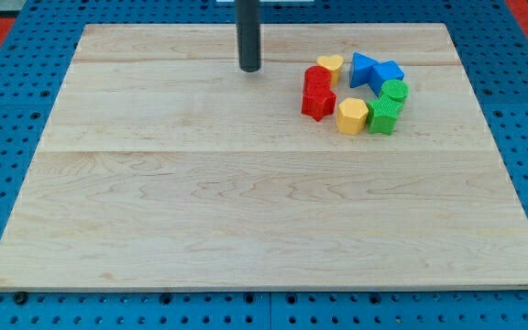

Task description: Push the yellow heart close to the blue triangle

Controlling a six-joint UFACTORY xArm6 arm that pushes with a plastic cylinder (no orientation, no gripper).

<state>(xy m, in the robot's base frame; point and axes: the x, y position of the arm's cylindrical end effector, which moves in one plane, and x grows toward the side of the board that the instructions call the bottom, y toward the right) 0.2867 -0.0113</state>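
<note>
The yellow heart (330, 64) lies near the view's top right, just left of the blue triangle (362, 69), with a small gap between them. My tip (249, 68) rests on the board to the left of the heart, well apart from it. The rod rises straight up out of the view's top.
A blue block (389, 73) sits right of the triangle. Two red blocks (317, 79) (318, 102) lie below the heart. A yellow hexagon (352, 115) and two green blocks (394, 90) (383, 115) close the ring. The wooden board (246, 211) sits on a blue pegboard.
</note>
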